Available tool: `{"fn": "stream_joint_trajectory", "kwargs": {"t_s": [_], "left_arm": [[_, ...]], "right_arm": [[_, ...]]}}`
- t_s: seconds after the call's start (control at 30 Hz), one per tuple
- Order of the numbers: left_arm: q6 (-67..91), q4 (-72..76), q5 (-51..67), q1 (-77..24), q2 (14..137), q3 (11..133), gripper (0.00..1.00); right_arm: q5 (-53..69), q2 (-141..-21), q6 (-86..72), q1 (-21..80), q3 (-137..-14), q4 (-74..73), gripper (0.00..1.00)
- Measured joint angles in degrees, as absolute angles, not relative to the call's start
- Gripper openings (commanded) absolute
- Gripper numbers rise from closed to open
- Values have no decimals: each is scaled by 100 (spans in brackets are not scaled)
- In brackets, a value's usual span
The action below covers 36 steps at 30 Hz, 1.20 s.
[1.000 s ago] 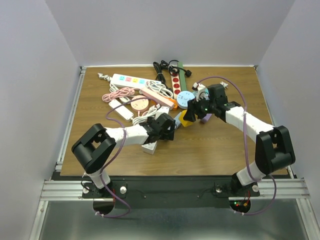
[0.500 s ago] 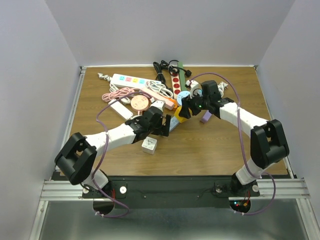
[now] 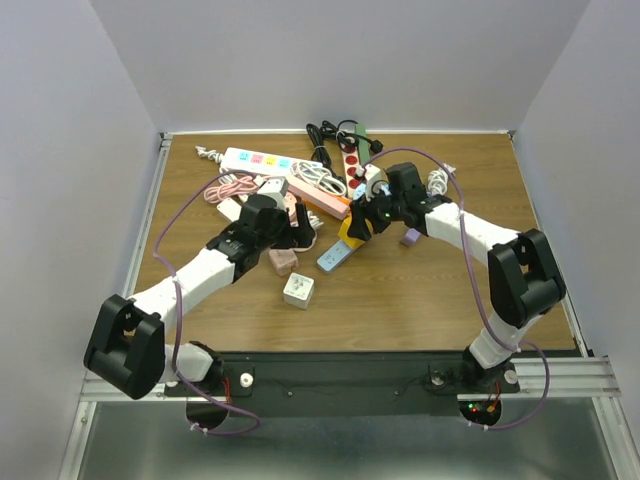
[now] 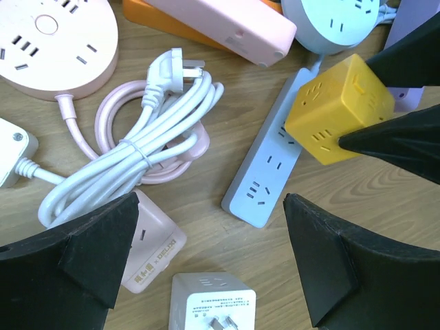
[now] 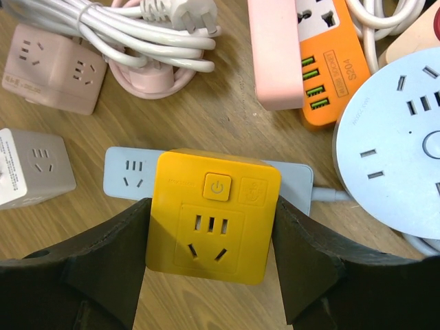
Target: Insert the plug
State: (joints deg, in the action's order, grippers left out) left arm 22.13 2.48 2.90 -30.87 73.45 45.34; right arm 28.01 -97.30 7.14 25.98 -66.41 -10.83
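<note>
My right gripper [image 5: 213,237] is shut on a yellow cube plug adapter [image 5: 214,214], one finger on each side face. Its socket face and power button point at the right wrist camera; its pins are hidden underneath. The cube [image 3: 350,228] hangs over the cord end of a grey-blue power strip [image 5: 127,172] that lies flat on the wood. My left gripper [image 4: 216,265] is open with nothing between its fingers. It hovers over bare wood, between a pink cube socket [image 4: 155,251] and the grey-blue strip [image 4: 271,172]. From there the yellow cube [image 4: 340,110] shows at upper right.
A white cube adapter [image 4: 213,309] with its prongs showing lies under the left gripper. A coiled white cable with its plug [image 4: 172,65] rests on a pink cord. A round pink socket [image 4: 48,41], a pink strip [image 5: 275,55], an orange strip [image 5: 326,69] and a round blue socket [image 5: 392,158] crowd the back.
The left arm has swung left and back, away from the white cube adapter, its gripper still open. The right gripper has carried the yellow cube left, over the grey-blue strip.
</note>
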Motion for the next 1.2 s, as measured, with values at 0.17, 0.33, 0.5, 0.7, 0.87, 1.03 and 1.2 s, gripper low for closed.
{"fn": "stream_joint_trajectory", "kwargs": {"t_s": [0.17,0.33,0.5,0.7,0.87,1.03,1.2], "left_arm": [[2209,274,388,-2899,7317,4532,99],[2204,296,451,-2731,7223,4418,99],[2187,294,467,-2650,7181,4383,99],[2174,298,519,-2587,7140,4383,99],[2156,294,539,-2567,7124,4383,99],[2150,298,539,-2539,7032,4383,99],[2145,294,541,-2536,7015,4383,99]], "right_arm": [[2740,-9808,753,2635,-6650,-1057,0],[2698,-9819,777,2700,-6650,-1022,0],[2637,-9841,795,2749,-6650,-993,0],[2521,-9850,801,2803,-6650,-993,1],[2351,-9863,832,2897,-6650,-972,0],[2130,-9863,840,3002,-6650,-926,1],[1894,-9880,862,3085,-6648,-871,0]]}}
